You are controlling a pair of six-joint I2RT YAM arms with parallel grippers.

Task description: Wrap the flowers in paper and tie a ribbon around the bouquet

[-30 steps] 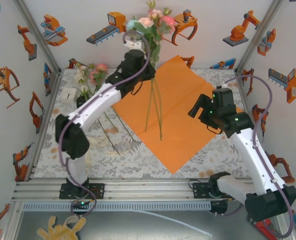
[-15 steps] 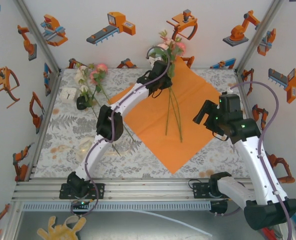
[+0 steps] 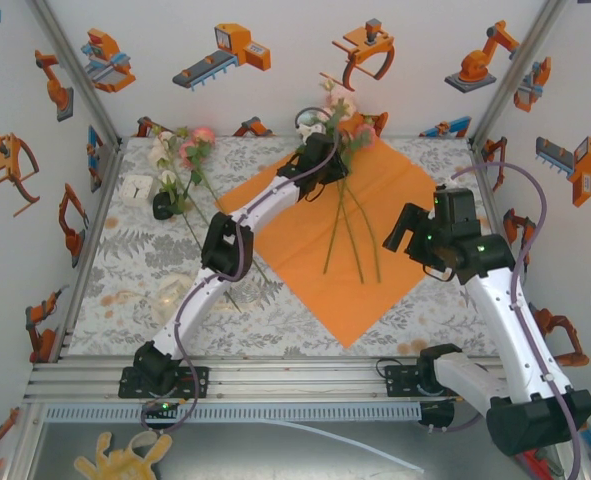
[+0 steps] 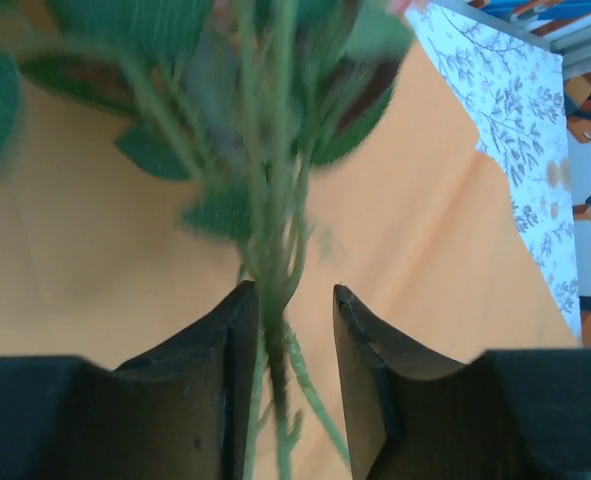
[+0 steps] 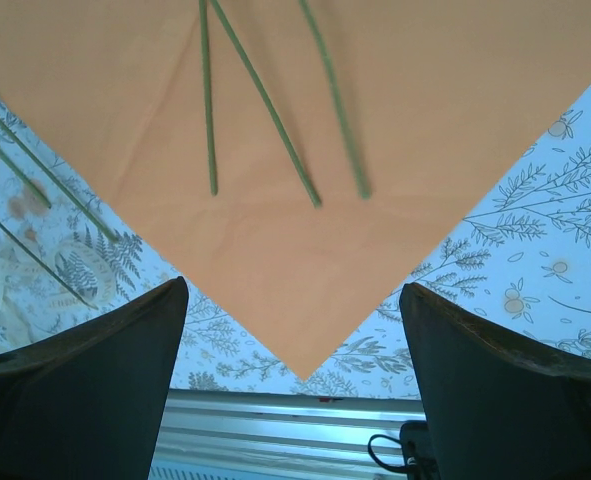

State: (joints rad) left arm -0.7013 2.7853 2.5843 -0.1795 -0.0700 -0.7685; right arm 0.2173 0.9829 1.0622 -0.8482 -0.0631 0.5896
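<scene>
Flowers [image 3: 351,135], one three-stemmed bunch, rest on the single orange paper [image 3: 305,240] with blooms at its far corner and stems inside the parted left claw [image 4: 293,295], while the right claw [image 5: 293,288] hangs wide apart above its right part.

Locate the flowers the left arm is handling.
In the top view the flowers lie on the orange paper at the table's far middle, blooms by the left pincer, stem ends fanned toward the near edge, left of the right pincer.
</scene>
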